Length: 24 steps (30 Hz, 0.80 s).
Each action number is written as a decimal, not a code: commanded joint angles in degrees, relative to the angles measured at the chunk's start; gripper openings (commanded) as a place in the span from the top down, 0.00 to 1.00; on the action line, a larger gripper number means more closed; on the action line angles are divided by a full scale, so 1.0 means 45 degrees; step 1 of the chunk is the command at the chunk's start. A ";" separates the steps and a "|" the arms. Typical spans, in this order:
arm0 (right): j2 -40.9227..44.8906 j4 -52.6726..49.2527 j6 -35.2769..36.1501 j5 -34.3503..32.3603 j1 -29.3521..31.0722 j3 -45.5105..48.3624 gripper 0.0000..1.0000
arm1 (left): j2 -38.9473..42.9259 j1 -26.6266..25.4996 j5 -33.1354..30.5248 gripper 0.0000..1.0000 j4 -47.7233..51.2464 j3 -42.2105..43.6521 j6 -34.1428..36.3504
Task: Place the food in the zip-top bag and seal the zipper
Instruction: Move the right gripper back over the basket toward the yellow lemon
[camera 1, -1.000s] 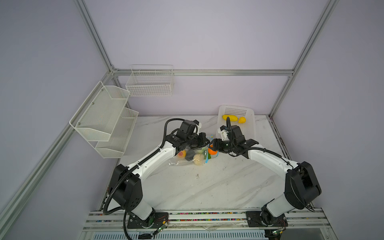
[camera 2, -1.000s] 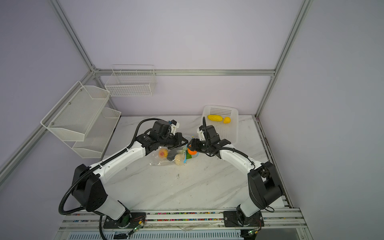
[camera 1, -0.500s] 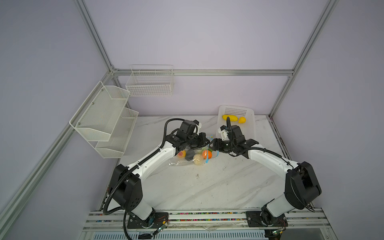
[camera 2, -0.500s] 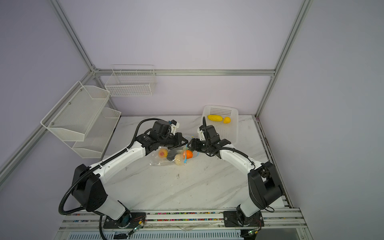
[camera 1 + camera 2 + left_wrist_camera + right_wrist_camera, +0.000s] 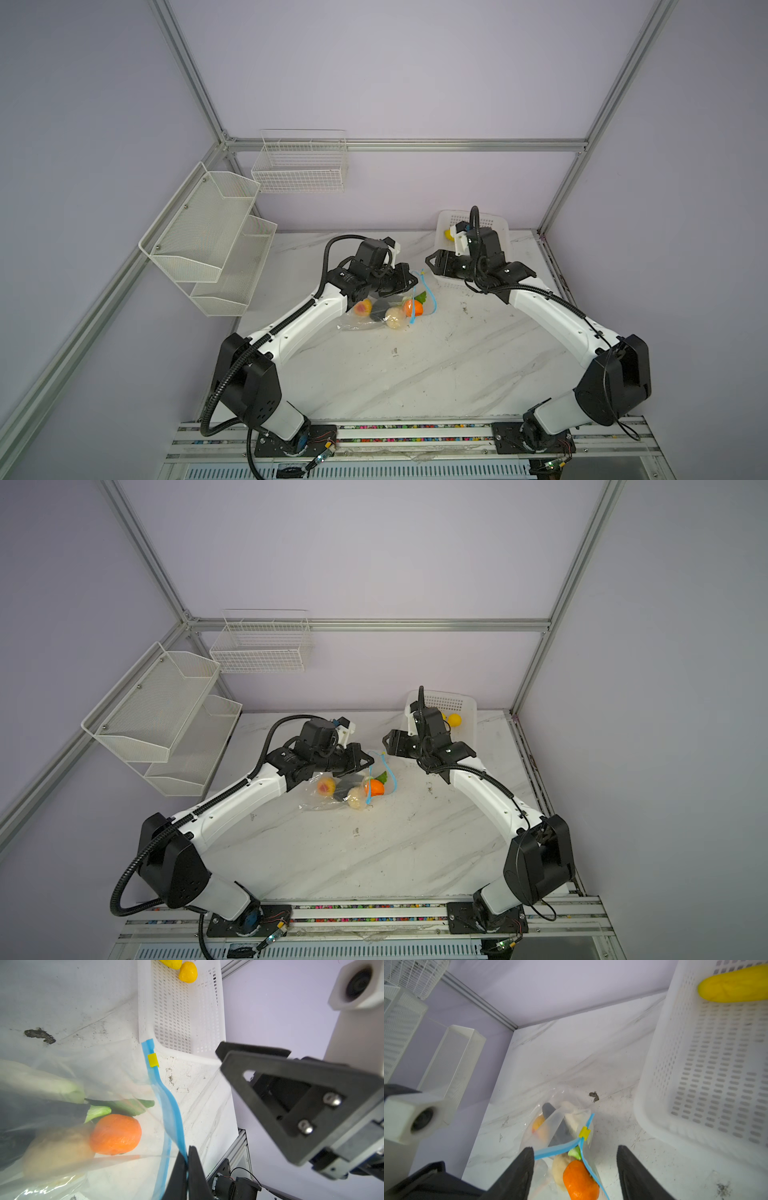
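Your left arm stretches low over the table [image 5: 415, 374], left gripper [image 5: 187, 1154] pinched tight on the zipper [image 5: 169, 1105] of the zip-top bag [image 5: 353, 323] — food [image 5: 115, 1134] inside. Your right gripper [image 5: 575, 1148] hovers spread near the bag's mouth.

Crinkly clear zip-top bag [image 5: 353, 322] lies with blue zipper [image 5: 170, 1110] unsealed, holding orange, cream and dark food [image 5: 115, 1134]
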<state>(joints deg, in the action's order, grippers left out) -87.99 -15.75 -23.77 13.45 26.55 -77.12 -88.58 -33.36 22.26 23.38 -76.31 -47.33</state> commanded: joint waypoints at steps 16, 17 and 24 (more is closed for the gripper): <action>-0.6196 0.0394 0.1448 -0.4344 -0.3394 -0.4236 0.35 | -0.0069 0.0207 0.0653 1.00 -0.0438 0.0076 0.0284; -0.6557 0.0409 0.1583 -0.4633 -0.3475 -0.4552 0.35 | -0.0116 0.0210 0.0659 1.00 -0.0439 0.0056 0.0264; -0.8853 0.0140 0.2182 -0.6182 -0.3691 -0.6824 0.35 | -0.0224 0.0222 0.0416 1.00 -0.0044 -0.0163 0.0361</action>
<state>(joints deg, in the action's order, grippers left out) -125.62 -14.68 -16.32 -9.28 10.00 -104.66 -89.89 -32.64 23.83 23.57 -76.29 -47.29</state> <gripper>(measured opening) 0.646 0.047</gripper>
